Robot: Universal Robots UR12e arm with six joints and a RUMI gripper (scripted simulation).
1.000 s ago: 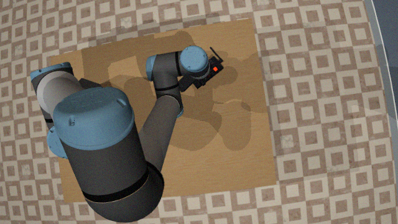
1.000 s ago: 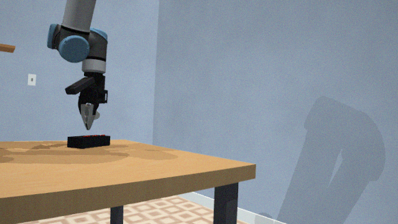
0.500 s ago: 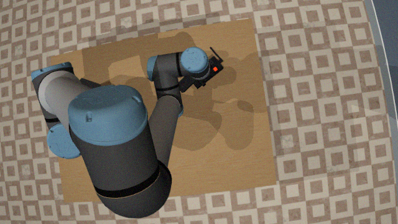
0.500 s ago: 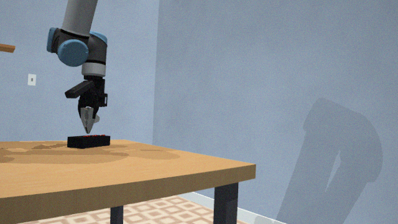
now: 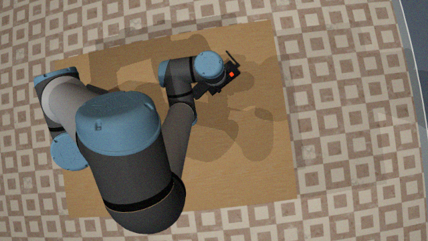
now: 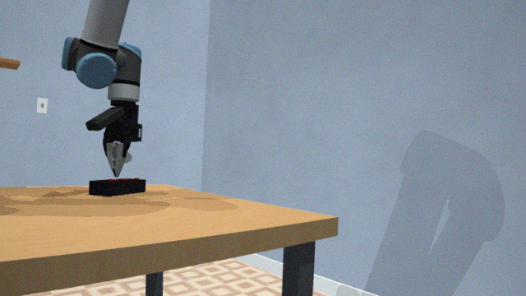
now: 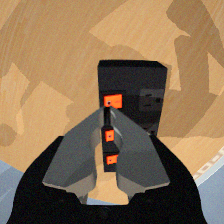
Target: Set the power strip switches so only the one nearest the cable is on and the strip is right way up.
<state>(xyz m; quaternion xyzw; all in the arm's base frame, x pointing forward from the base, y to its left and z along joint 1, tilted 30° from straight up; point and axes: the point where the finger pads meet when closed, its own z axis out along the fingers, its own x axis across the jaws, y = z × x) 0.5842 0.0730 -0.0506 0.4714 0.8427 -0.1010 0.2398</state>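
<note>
Grey two-jaw gripper point(image 6: 116, 174), pressed together and empty, hovers above black rectangular power strip point(image 6: 117, 187); press straight down, probably onto one orange rocker switch point(image 7: 113, 101).

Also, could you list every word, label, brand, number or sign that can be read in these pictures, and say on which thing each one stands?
No readable text in any view.
Power strip: its black housing and orange-red switches carry no legible marking.
Claw: shut, nothing held, plain grey fingers without print.
Arm: blue caps without a brand mark that I can read.
Wall plate: too small to tell if anything is printed there.
</note>
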